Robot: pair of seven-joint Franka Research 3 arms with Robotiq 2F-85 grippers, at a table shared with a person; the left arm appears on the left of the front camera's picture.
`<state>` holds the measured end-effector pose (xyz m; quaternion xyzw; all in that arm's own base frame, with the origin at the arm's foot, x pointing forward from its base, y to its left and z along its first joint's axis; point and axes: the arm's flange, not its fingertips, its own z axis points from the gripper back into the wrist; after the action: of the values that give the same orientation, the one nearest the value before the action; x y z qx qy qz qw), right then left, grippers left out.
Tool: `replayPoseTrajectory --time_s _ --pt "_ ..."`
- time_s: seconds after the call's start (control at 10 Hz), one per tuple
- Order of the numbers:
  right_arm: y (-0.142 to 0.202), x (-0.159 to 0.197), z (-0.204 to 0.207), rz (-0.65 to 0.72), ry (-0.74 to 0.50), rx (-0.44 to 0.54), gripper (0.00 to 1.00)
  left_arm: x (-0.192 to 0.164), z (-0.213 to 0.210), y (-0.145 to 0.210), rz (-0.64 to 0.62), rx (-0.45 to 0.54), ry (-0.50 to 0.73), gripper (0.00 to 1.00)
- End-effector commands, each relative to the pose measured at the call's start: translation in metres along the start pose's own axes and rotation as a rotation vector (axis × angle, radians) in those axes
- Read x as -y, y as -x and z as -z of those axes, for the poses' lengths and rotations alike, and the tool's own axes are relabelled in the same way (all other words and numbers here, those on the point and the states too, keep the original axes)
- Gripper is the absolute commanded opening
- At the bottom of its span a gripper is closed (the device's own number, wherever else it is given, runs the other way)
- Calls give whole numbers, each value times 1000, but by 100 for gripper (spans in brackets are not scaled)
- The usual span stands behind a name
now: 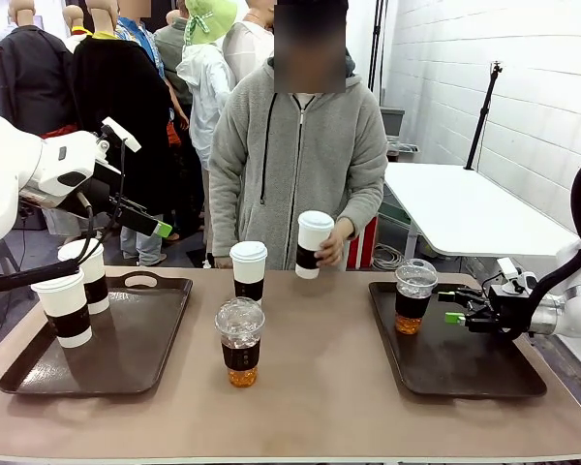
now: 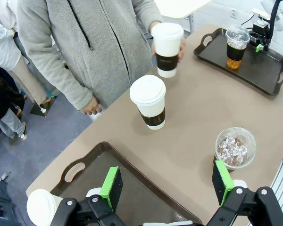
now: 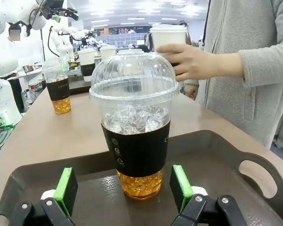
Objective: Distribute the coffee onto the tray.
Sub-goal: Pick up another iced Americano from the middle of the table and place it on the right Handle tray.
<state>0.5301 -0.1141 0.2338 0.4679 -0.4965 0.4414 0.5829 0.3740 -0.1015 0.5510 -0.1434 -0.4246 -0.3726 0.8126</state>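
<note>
Distributing partway done, by look of it: iced dome-lidded cup (image 1: 413, 295) upright on right tray (image 1: 470, 387). Right gripper (image 1: 453, 318) just beside it, jaws spread, pads clear of sleeve, grasping nothing. Left gripper (image 2: 167, 183) open, empty, above left tray (image 1: 126, 373) carrying two white lidded cups (image 1: 66, 308). On bare table: white cup (image 1: 249, 271), second iced cup (image 1: 240, 341). Person's hand (image 1: 337, 240) holds another white cup (image 1: 313, 244) above table. Next likely: reach to table middle; person's arm near path.
</note>
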Motion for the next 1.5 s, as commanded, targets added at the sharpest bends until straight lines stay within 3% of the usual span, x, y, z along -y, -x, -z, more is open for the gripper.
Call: replayPoseTrajectory --time_s 0.0,0.8,1.4 --pt "-2 -12 -5 -1 7 10 100 -1 0 1 -4 -1 -3 100" --pt "-4 -100 22 -4 -67 17 100 -1 0 1 -4 -1 -3 100" --pt "-6 -128 74 6 -200 -20 100 -1 0 1 -4 -1 -3 100"
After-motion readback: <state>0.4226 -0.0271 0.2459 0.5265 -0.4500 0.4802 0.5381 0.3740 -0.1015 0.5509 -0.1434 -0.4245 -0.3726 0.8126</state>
